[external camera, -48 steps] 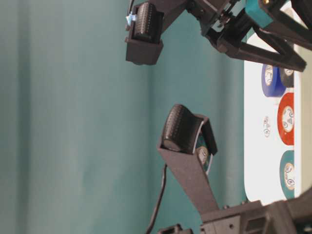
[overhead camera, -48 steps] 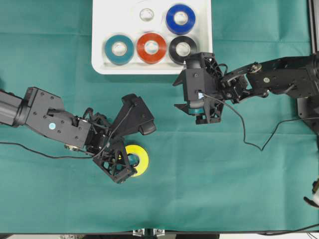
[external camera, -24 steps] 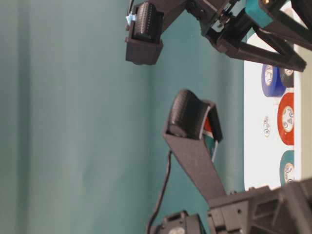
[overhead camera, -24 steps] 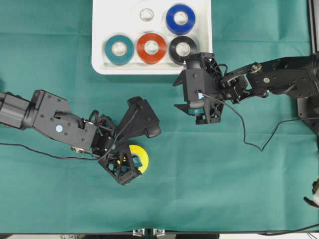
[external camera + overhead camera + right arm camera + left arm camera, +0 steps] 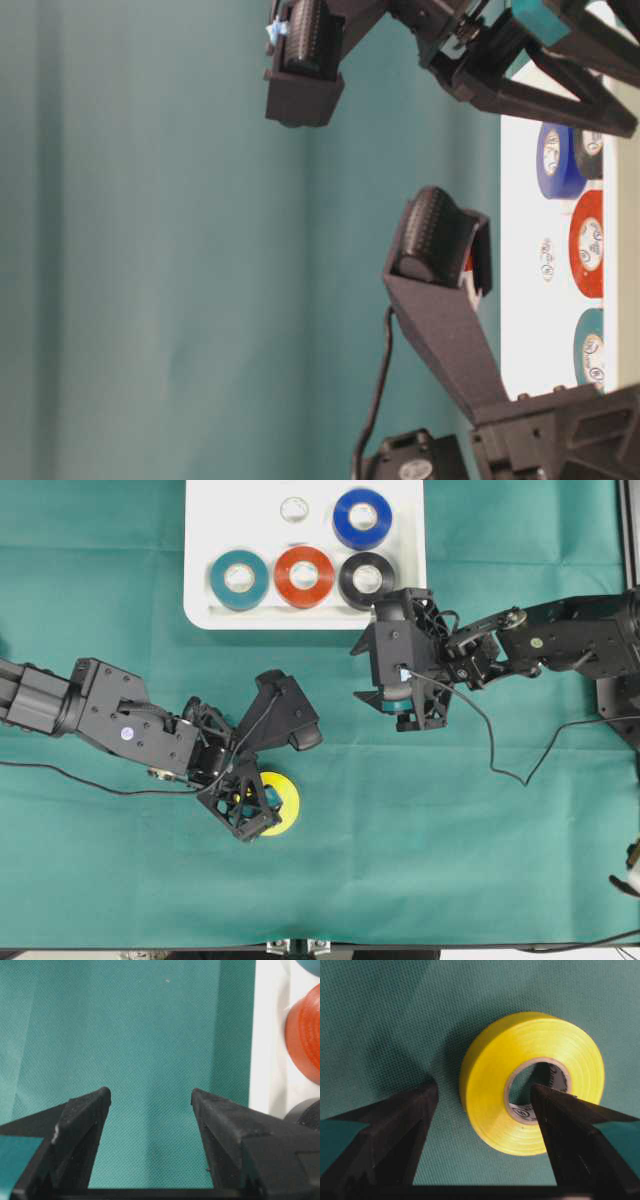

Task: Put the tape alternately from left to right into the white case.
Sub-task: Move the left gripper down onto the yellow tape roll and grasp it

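Note:
A yellow tape roll (image 5: 282, 802) lies flat on the green cloth, below and left of the middle. My left gripper (image 5: 252, 806) hangs over it, open. In the left wrist view one fingertip (image 5: 555, 1110) stands over the hole of the yellow roll (image 5: 490, 1080) and the other (image 5: 407, 1120) over the cloth beside it. The white case (image 5: 200, 540) at the top holds teal (image 5: 239, 578), red (image 5: 303, 576), black (image 5: 366, 577) and blue (image 5: 362, 517) rolls. My right gripper (image 5: 405, 705) hovers just below the case, open and empty (image 5: 150, 1095).
A pale ring (image 5: 294, 510) lies in the case's back row, left of the blue roll. A black cable (image 5: 500, 760) trails over the cloth from the right arm. The case's edge (image 5: 267, 1035) shows to the right of the right fingers.
My left gripper has swung and shifted over the yellow roll, which has stayed where it lay. The right arm has hardly moved.

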Robot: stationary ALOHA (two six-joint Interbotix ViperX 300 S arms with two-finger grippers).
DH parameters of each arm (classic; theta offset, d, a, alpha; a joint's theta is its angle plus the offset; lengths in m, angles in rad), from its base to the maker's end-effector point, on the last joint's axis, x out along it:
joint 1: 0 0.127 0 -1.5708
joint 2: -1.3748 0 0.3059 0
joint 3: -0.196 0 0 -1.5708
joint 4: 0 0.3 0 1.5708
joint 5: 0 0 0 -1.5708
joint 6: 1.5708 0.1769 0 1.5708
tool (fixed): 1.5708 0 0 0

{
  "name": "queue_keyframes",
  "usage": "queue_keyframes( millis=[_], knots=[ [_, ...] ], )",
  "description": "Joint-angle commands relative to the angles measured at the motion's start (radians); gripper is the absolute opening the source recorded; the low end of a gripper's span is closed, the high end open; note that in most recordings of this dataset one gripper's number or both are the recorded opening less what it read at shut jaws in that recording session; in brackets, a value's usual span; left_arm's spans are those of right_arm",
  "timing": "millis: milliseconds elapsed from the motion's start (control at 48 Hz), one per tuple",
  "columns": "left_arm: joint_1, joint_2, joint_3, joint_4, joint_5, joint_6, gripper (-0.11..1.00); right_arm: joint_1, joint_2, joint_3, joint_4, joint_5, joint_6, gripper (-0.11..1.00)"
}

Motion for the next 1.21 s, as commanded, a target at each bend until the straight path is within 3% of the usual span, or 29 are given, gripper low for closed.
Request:
queue_keyframes(
  millis=[0, 292, 396, 562, 688, 1188],
  knots=[
    [0.008, -0.014, -0.011, 0.002, -0.003, 0.000, 0.90, 0.005, -0.011, -0.005, 0.000, -0.017, 0.002, 0.74],
    [0.011, -0.012, -0.020, 0.002, 0.044, 0.000, 0.83, 0.005, -0.011, 0.003, 0.000, -0.028, 0.002, 0.74],
    [0.011, -0.012, -0.028, 0.002, 0.044, 0.002, 0.62, 0.005, -0.011, 0.000, 0.000, -0.028, 0.002, 0.74],
    [0.015, -0.012, -0.040, 0.002, 0.067, 0.000, 0.17, 0.005, -0.011, -0.002, 0.000, -0.028, 0.002, 0.74],
    [0.020, -0.012, -0.043, 0.002, 0.104, 0.000, -0.03, 0.005, -0.011, -0.003, 0.000, -0.028, 0.002, 0.74],
    [0.021, -0.037, -0.046, 0.003, 0.114, 0.005, -0.04, 0.005, -0.011, -0.005, 0.000, -0.028, 0.000, 0.74]
  ],
)
